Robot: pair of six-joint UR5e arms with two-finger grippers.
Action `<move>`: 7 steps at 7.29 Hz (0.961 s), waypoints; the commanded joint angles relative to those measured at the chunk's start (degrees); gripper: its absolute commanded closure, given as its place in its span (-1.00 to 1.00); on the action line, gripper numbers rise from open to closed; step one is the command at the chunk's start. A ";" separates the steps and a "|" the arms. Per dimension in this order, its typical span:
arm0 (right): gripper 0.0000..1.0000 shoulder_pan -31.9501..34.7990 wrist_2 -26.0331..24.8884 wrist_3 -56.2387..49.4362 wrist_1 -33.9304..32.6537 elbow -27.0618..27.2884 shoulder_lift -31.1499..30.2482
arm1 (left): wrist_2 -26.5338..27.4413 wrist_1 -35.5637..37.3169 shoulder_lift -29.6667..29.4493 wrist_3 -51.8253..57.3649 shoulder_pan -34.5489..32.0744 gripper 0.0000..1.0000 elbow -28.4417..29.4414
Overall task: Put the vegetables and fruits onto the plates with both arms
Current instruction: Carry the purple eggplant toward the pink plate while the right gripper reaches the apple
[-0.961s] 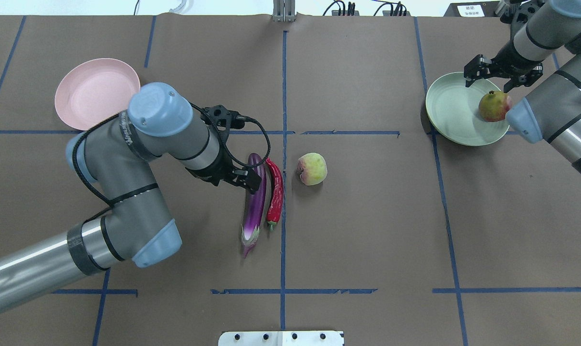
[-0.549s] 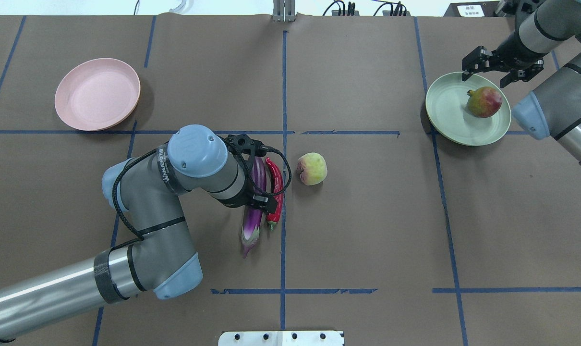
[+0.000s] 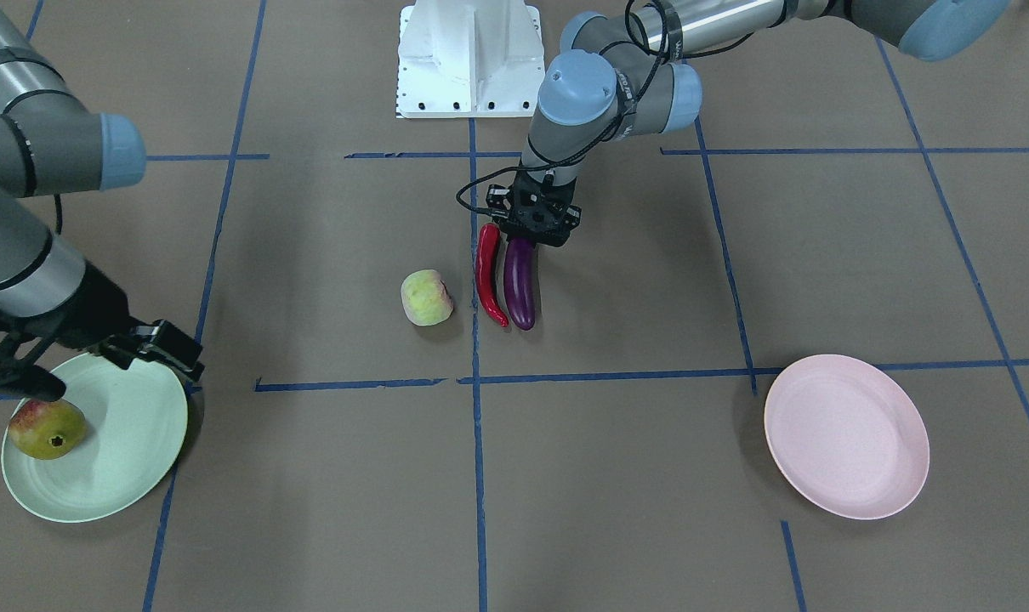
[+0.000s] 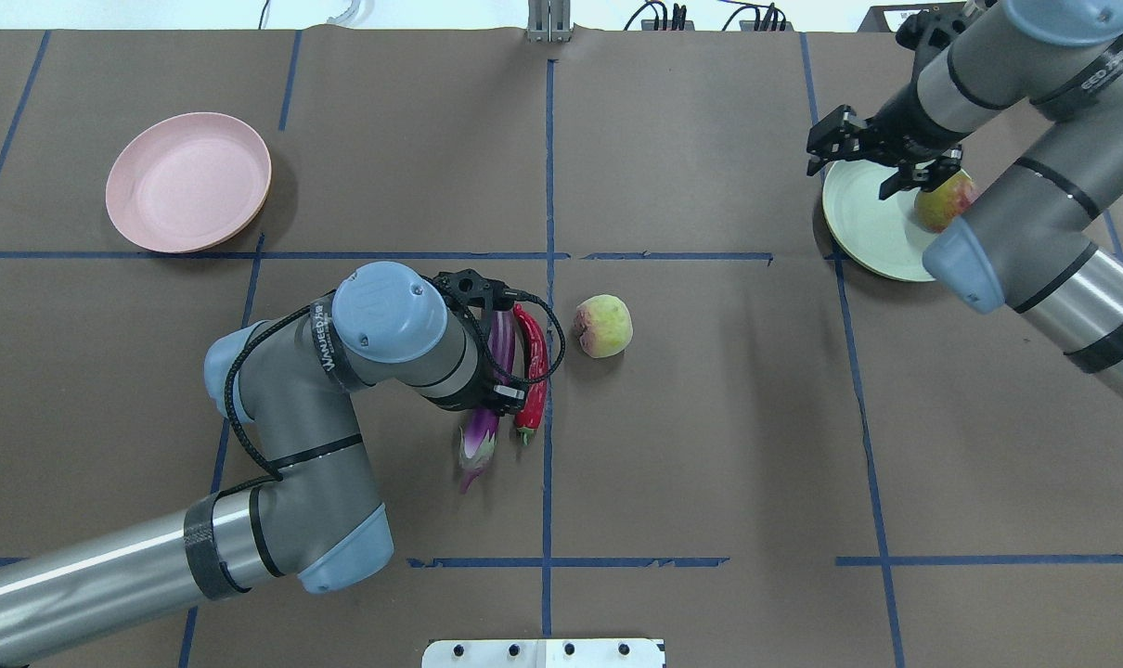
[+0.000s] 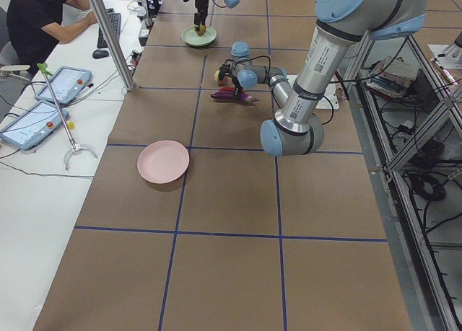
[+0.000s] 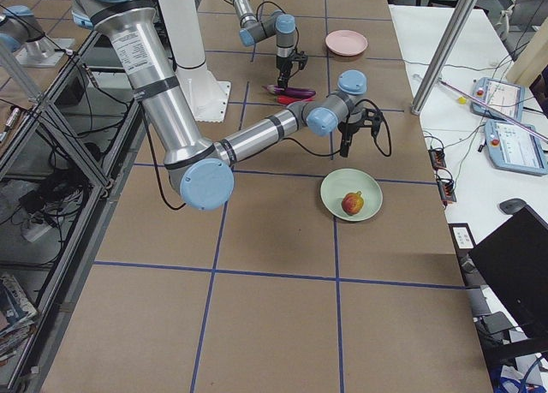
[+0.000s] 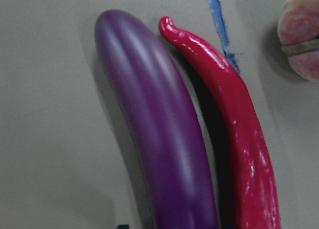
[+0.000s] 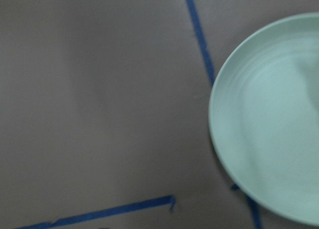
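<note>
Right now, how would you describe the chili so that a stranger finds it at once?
Find the middle of the table, by the left claw. Three things lie side by side there: eggplant, chili, peach. The chili is the thin, curved, shiny red one between the thicker purple eggplant and the round peach.

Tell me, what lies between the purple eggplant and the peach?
The red chili pepper, lying close beside the eggplant; the peach sits apart. The front-facing view shows it.

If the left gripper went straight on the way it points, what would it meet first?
The eggplant, most likely: the left gripper points down over its end nearer the robot. Whether they touch is unclear.
</note>
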 commanded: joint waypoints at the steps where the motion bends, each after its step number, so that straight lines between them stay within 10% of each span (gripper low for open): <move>1: -1.00 -9.19 -3.03 17.25 0.18 2.19 4.06 | -0.35 -0.29 0.27 -3.80 -6.61 1.00 -3.84; 7: -1.00 -24.17 -20.28 28.84 -0.79 -3.94 12.51 | -7.47 -0.29 6.59 5.94 -25.45 1.00 -2.72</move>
